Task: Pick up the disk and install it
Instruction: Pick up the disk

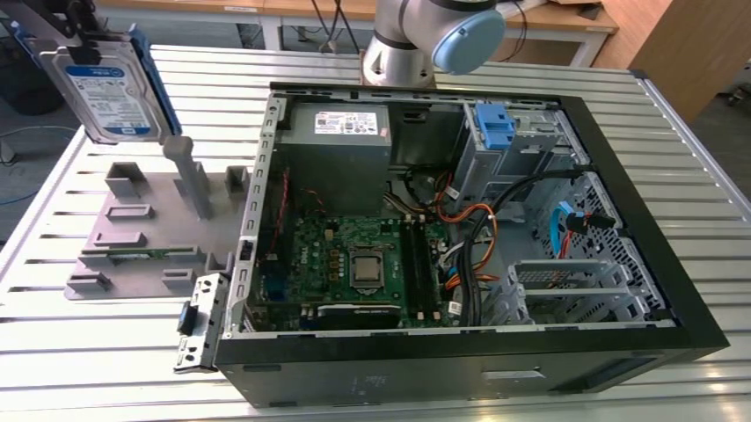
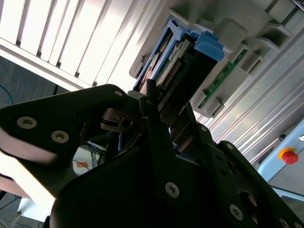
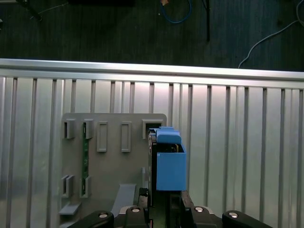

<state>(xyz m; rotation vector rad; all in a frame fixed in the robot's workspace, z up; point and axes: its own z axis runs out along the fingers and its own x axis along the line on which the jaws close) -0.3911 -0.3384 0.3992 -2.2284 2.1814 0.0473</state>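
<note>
The fingers (image 2: 154,118) are clamped tight on the disk (image 1: 112,88) at its upper end, so it hangs upright in the air (label facing out, blue bracket (image 1: 162,88) along one edge). In the exterior view it is at about ten o'clock from the open computer case (image 1: 470,360). It is raised above the grey fixture plate (image 1: 164,246), which lies on the slatted surface (image 1: 94,352).

Grey post (image 1: 190,180) rises just below the disk (image 1: 108,97); cables (image 1: 479,233) cross beside the drive cage (image 1: 575,280).
</note>
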